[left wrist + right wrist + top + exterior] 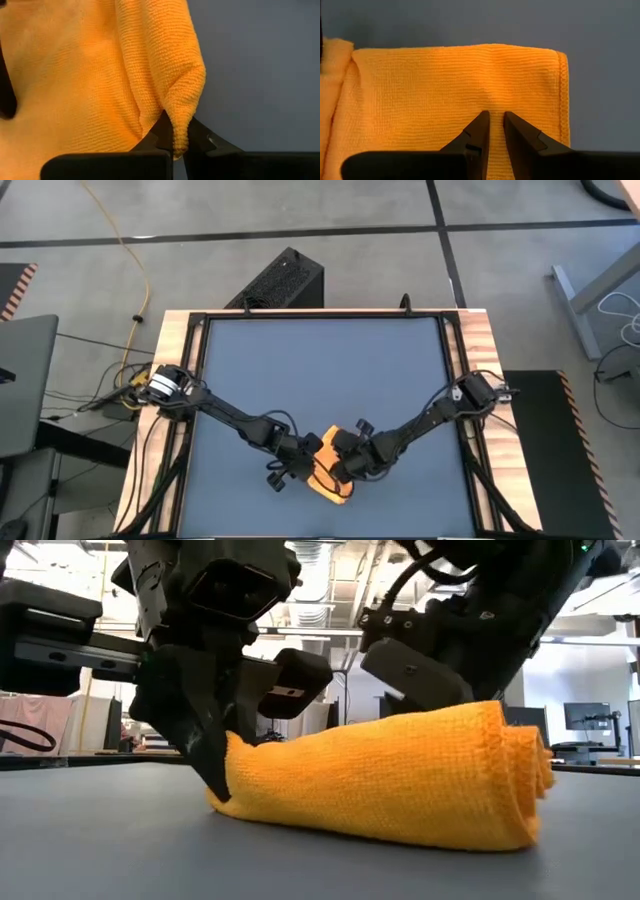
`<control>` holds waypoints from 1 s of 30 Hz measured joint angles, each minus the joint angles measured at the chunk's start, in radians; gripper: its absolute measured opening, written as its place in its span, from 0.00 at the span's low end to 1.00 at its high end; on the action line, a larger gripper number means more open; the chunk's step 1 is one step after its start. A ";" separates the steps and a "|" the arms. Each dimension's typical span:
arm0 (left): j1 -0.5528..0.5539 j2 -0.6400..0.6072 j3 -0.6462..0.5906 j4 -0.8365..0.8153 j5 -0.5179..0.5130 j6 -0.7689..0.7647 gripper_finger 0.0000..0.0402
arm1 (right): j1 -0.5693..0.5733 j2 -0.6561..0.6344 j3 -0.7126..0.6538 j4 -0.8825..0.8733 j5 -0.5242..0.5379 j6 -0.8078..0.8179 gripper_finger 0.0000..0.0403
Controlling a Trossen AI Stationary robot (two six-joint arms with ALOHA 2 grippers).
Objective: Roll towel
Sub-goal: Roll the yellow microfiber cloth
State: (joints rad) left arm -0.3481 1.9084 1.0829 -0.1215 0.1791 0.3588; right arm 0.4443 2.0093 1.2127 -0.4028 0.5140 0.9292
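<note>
The yellow towel (330, 477) lies as a short thick roll on the blue-grey table top (320, 370), close to the middle of the near edge. In the low view the towel (400, 780) rests on its underside, and its spiral end (537, 770) shows. My left gripper (177, 139) is shut on the roll's other end. My right gripper (496, 125) stands over the roll's middle, its fingers nearly together with cloth between them. The two grippers (308, 465) (350, 463) meet over the towel from either side. My left gripper pinches a small peak of cloth (180, 127) at the roll's end between its two fingertips. It comes slanting down from the table's left side. That end (228, 765) is drawn up a little, while the roll stays on the table. My right gripper has its two fingertips (481, 125) on the roll's outer layer (496, 107), with a narrow strip of cloth in the gap. It slants down from the table's right side, a little in from the hemmed edge (563, 95). One layer or several, I cannot tell.
Most of the table top toward the far edge (320, 320) is bare mat. A black frame (175, 380) borders the mat. A black box (285, 280) and a yellow cable (135, 260) lie on the floor beyond it.
</note>
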 joint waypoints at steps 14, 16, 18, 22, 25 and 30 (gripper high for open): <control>0.013 -0.114 -0.184 0.067 -0.073 -0.153 0.00 | -0.135 0.007 -0.002 0.093 0.099 -0.442 0.22; 0.018 -0.138 -0.205 0.071 -0.087 -0.161 0.00 | -0.137 0.007 0.016 0.086 0.098 -0.478 0.22; 0.026 -0.153 -0.205 0.068 -0.086 -0.161 0.00 | -0.134 0.007 0.046 0.069 0.096 -0.508 0.22; 0.037 -0.160 -0.205 0.071 -0.079 -0.159 0.00 | -0.110 0.005 0.132 -0.008 0.093 -0.520 0.22; 0.043 -0.157 -0.205 0.071 -0.078 -0.160 0.00 | -0.079 0.005 0.187 -0.093 0.087 -0.505 0.22; 0.047 -0.156 -0.205 0.067 -0.043 -0.166 0.00 | 0.016 0.004 0.215 -0.136 0.097 -0.361 0.22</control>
State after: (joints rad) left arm -0.3011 1.7527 0.8783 -0.0547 0.1356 0.1933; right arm 0.4599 2.0129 1.4276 -0.5384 0.6106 0.5681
